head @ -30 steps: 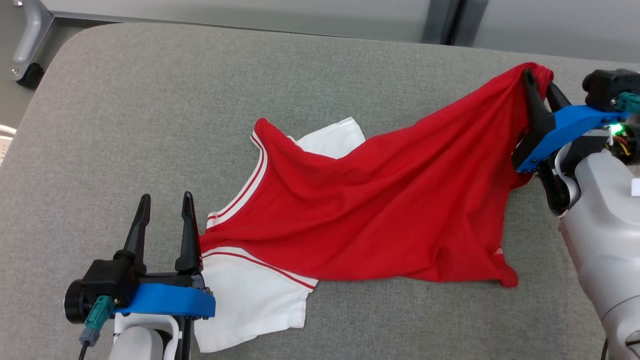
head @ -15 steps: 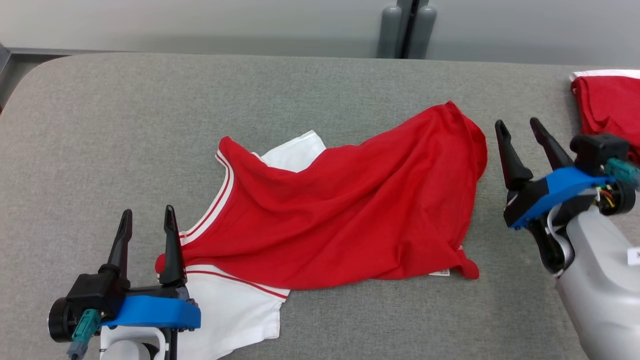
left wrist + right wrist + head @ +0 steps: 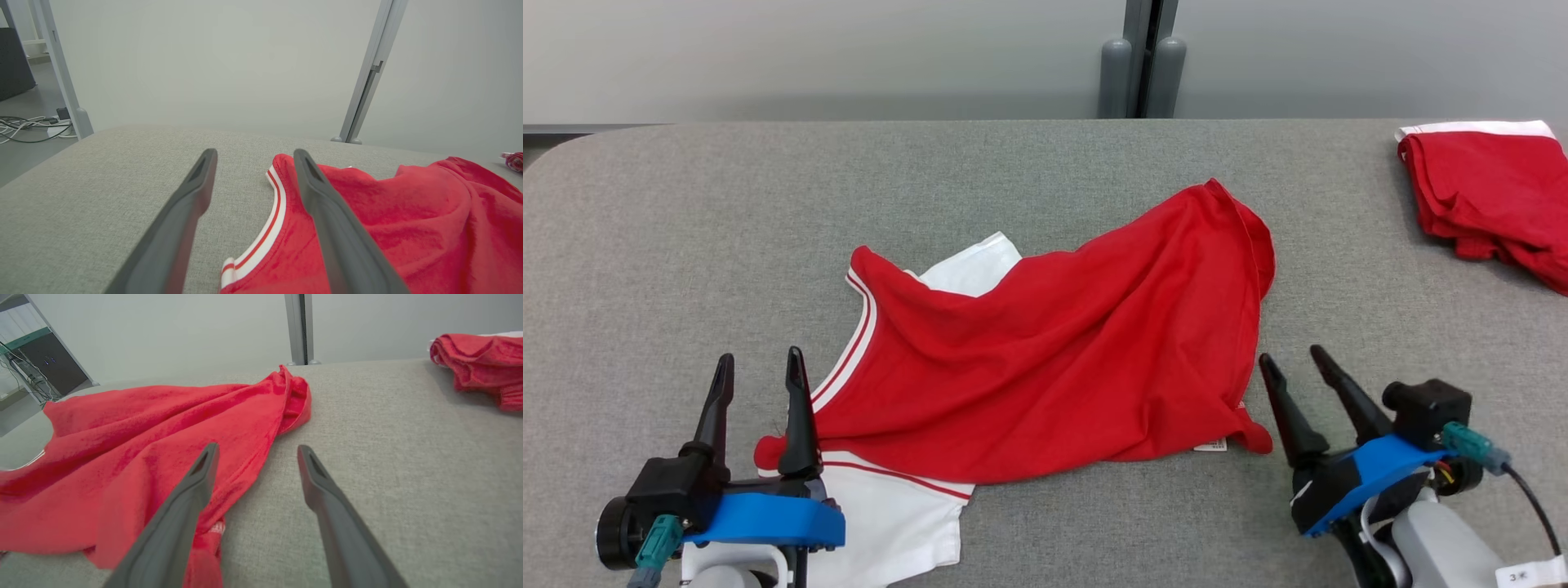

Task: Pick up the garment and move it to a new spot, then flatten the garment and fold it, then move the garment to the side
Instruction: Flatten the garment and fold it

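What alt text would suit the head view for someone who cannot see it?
A rumpled red and white shirt lies on a grey table, between the open left pincer and open right pincer. Another red garment sits far right.

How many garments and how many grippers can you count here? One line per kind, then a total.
Garments: 2, the spread red and white shirt and the bundled red garment.
Grippers: 2, the left gripper and the right gripper, both open.
Total: 4.
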Motion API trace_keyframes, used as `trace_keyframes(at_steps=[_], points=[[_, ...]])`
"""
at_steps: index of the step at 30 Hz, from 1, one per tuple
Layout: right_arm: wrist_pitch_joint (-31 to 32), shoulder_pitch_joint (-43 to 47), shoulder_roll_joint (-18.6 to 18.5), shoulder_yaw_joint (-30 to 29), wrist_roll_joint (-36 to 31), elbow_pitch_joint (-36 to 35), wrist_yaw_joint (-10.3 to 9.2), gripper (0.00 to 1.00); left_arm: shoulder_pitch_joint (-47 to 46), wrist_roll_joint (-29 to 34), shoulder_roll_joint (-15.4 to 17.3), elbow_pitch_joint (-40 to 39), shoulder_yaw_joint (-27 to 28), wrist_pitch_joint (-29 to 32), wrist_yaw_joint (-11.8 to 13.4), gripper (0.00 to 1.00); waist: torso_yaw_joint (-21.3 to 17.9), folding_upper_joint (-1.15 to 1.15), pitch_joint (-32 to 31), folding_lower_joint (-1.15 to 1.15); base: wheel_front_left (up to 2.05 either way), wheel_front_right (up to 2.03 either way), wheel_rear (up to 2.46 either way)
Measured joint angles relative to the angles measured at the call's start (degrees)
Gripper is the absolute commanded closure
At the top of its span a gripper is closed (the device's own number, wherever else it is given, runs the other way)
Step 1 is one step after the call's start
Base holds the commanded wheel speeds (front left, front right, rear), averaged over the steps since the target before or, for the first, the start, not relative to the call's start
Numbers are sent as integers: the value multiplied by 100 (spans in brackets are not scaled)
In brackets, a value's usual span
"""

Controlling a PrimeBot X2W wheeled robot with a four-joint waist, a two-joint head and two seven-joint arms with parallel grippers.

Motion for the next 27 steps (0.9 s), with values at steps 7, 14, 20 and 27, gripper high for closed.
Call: trace_keyframes(at_steps=[7, 14, 20, 27], points=[[5, 61, 132, 479, 152, 349, 0, 0, 11, 1, -1, -8, -29, 0, -29, 0, 70, -2, 13, 0, 0, 0, 0], [38, -243, 299, 723, 335, 951, 0, 0, 4, -8, -1, -12, -103, 0, -29, 0, 208, -2, 86, 1, 0, 0, 0], [22, -537, 408, 822, 532, 1266, -1, 0, -39, -19, 0, -7, -104, 0, -29, 0, 288, -2, 157, 0, 0, 0, 0], [7, -679, 503, 730, 637, 1324, -1, 100, -51, -54, -1, 9, -134, 0, -12, 0, 289, -1, 148, 1, 0, 0, 0]])
